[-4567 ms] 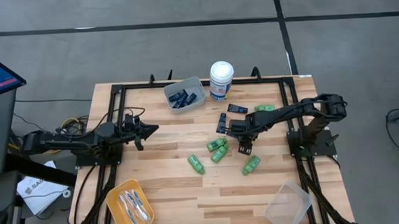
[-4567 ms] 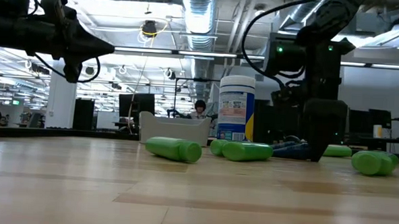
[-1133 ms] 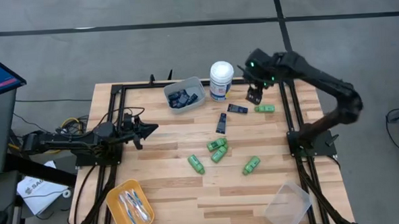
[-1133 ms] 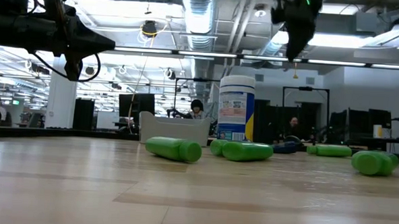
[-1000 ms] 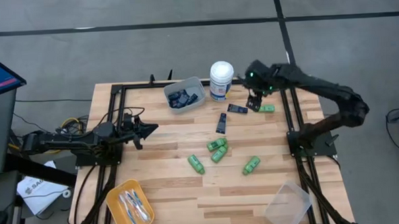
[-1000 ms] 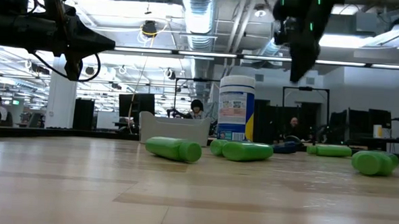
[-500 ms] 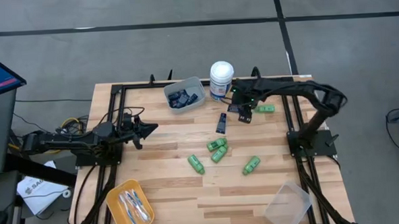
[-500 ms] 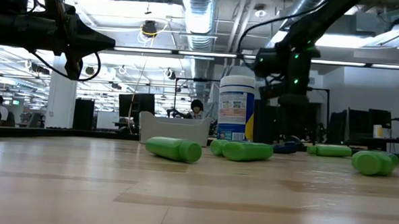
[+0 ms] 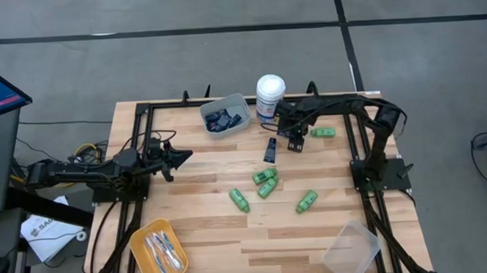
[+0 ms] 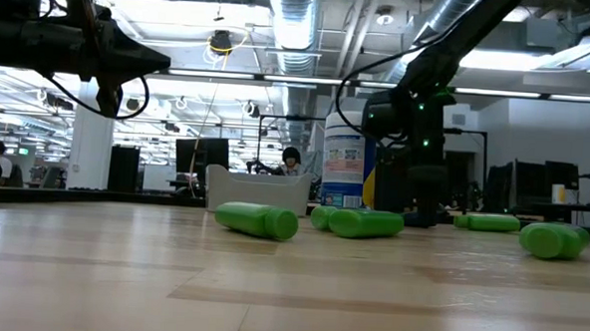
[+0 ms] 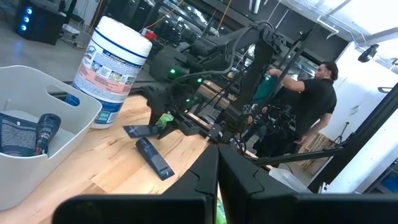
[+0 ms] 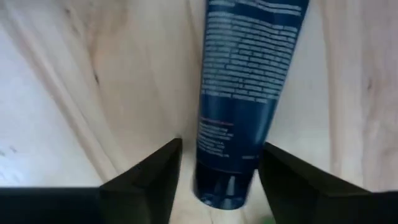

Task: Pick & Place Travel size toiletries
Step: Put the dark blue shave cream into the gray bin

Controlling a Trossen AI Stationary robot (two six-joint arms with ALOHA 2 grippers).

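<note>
Navy tube [image 12: 249, 93] lies between the right gripper's [image 12: 219, 163] open fingers; closing off-centre could squirt it sideways across the table [image 9: 197, 212].

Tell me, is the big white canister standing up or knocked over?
Standing up. The white canister stands tall on the table, its round lid showing from above.

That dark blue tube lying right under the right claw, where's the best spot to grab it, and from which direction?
From straight above, I'd say, near its cap end. The navy tube lies flat on the wooden table, so its narrow width is what two fingers can span. The right gripper already hangs over it, open, a finger on either side of that end. A sideways approach looks poor: the tube is thin and low.
</note>
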